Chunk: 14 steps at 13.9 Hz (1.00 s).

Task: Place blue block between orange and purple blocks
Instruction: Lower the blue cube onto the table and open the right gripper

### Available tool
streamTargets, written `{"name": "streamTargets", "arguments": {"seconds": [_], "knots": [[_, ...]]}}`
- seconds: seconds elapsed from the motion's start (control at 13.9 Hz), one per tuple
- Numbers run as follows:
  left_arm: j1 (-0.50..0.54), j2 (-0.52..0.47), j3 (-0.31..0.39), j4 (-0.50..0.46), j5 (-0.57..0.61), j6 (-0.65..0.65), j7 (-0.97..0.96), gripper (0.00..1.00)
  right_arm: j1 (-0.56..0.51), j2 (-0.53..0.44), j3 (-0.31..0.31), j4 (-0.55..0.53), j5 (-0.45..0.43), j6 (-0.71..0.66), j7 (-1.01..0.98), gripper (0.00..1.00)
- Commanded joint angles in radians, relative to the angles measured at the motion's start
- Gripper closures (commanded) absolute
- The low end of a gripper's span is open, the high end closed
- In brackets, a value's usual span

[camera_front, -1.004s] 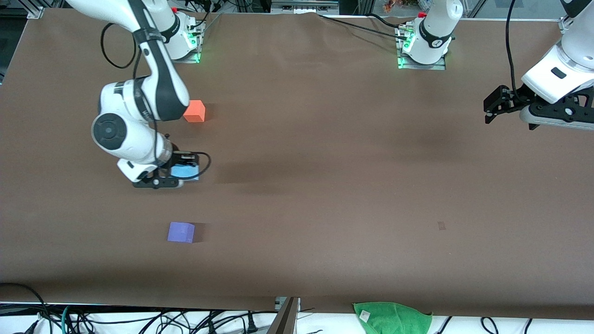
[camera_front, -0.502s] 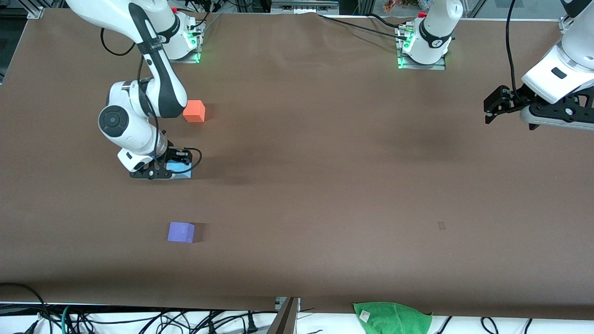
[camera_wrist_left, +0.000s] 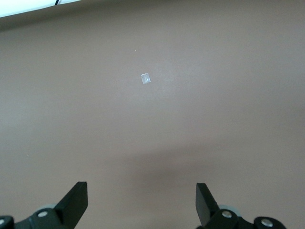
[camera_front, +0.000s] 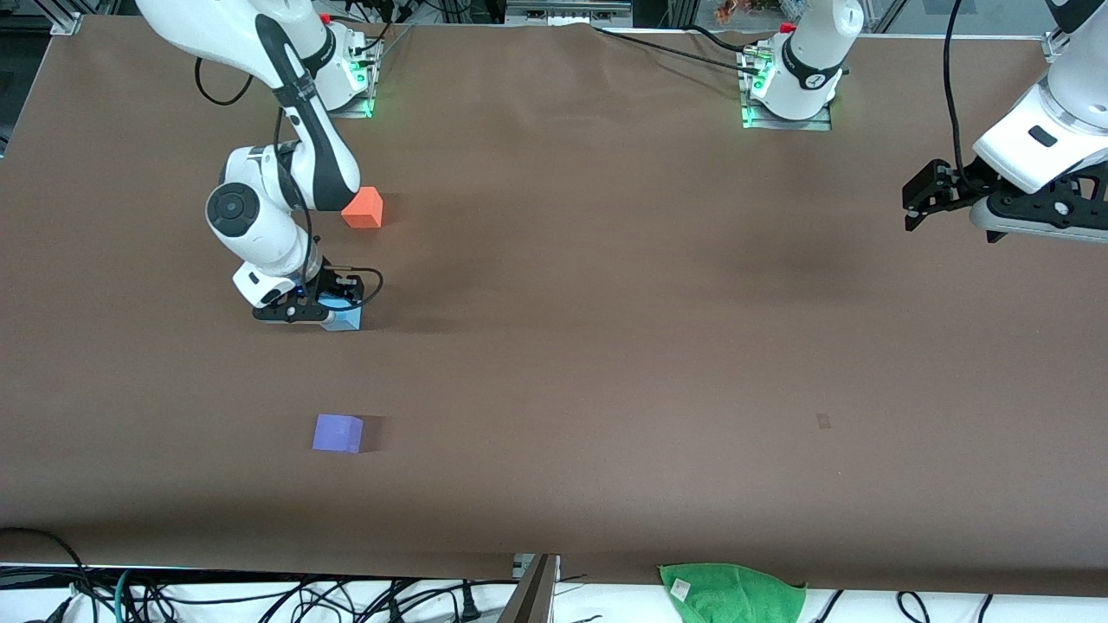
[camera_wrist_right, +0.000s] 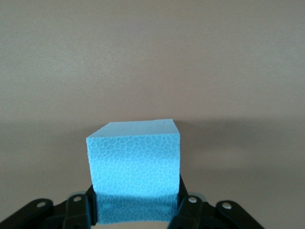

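- the right gripper (camera_front: 322, 305) has shifted across the brown table (camera_front: 606, 346) over the last second, with the blue block (camera_front: 343, 317) carried along between its fingers.
- gripper and block now sit a little closer to the orange block (camera_front: 363, 208) and a little farther from the purple block (camera_front: 338, 433) than before, on the line between the two.
- the right arm's elbow (camera_front: 238, 212) has swung toward the orange block and now shows higher in the front view.
- the blue block looks lower now, at or close to the table surface.
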Motion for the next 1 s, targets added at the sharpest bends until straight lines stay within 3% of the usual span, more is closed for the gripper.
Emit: {"name": "streamTargets", "arguments": {"seconds": [0.0,0.22,0.29,0.43,0.57,0.93], "knots": [[-0.004,0.016,0.002,0.032,0.02,-0.012,0.015,0.0,0.009,0.012,0.027,-0.031,0.018,0.059,0.027,0.55],[-0.004,0.018,0.002,0.032,0.02,-0.012,0.015,0.0,0.009,0.022,0.029,-0.031,0.018,0.067,0.025,0.54],[-0.004,0.016,0.002,0.032,0.02,-0.012,0.015,0.0,0.009,0.023,0.029,-0.029,0.018,0.067,0.025,0.49],[-0.004,0.016,0.002,0.032,0.02,-0.012,0.015,0.0,0.007,0.021,0.027,-0.026,0.018,0.062,0.016,0.0],[-0.004,0.018,0.002,0.032,0.02,-0.012,0.015,0.0,0.007,0.001,0.023,-0.002,0.018,0.042,0.002,0.0],[-0.003,0.018,0.002,0.032,0.02,-0.012,0.015,0.0,0.006,-0.06,-0.028,0.138,0.014,-0.243,-0.06,0.0]]}}
